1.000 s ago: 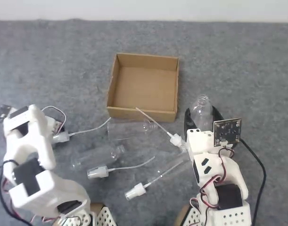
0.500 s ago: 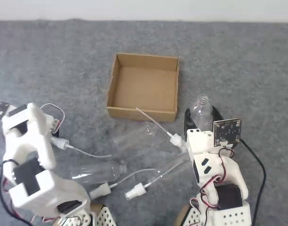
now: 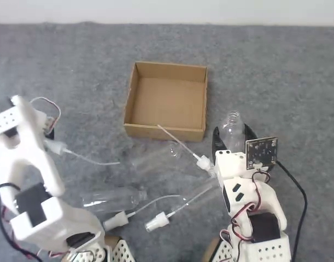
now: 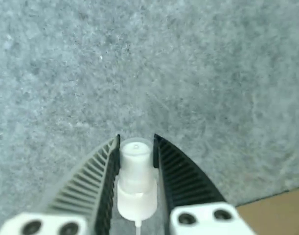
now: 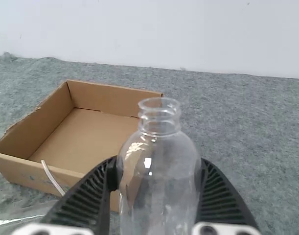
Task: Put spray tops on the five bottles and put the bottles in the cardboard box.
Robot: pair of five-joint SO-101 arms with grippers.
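We see the left gripper [image 4: 136, 141] pinching a white spray top [image 4: 136, 169] between its ribbed fingers, near the left edge of the table [image 3: 298, 82]. The thin tube [image 3: 90, 160] of this spray top trails toward the table's middle.

The right gripper [image 5: 158, 165] is clamped on both sides of a clear bottle [image 5: 158, 132]. The bottle stands upright with its neck open, just beside the front right corner of the cardboard box [image 5: 98, 98]. The box sits open at the table's middle.

Between the box and the edge where the arms stand:
- a second bottle [image 3: 113, 197] lies on its side;
- a third bottle [image 3: 156, 156] lies just before the box;
- a first loose top [image 3: 202, 161] lies there too, its tube reaching the box's front wall;
- a second loose top [image 3: 116, 221] and a third loose top [image 3: 156, 222] lie near that edge.
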